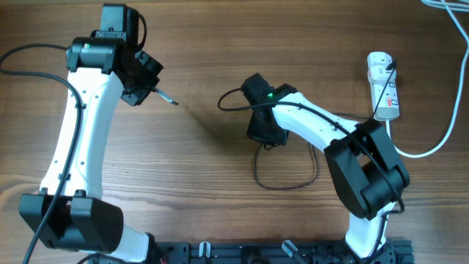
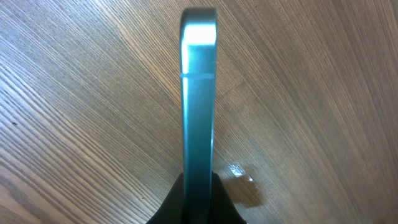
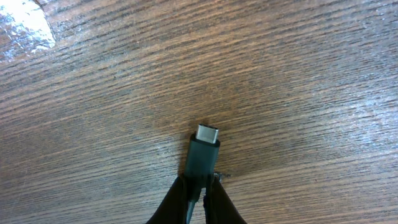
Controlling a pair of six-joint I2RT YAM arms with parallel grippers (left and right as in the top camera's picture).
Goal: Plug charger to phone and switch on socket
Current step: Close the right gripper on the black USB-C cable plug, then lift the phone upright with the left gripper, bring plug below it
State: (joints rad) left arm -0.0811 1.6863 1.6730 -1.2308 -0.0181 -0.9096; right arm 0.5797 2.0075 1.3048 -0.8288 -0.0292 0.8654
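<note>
Brown wood grain of the table [image 1: 205, 44] fills every view. The charger [image 3: 204, 152] is pinched at its black connector body by the right gripper [image 3: 198, 198]. The fingers are pressed together on it low down, so the silver tip stays uncovered and points forward, close over the wood. This hold is judged to be chosen so that the tip can be pushed into a port. The thin cable of the charger is seen only from above, looping on the table near the right gripper.

The phone [image 2: 199, 93] is clamped by the left gripper [image 2: 198, 196] and is held on edge, so that a narrow side is offered toward the middle of the table. The socket [image 1: 384, 86] lies at the far right, well apart from both grippers, with a white cord [image 1: 440, 139] leaving it. Its switch is judged not yet attended.

Both grips are shown clearly by the wrist views, but the gap between phone and connector is not. That gap is given only by the overhead view, where the phone is reduced to a thin sliver, probably its edge. The port cannot be made out in any view.
</note>
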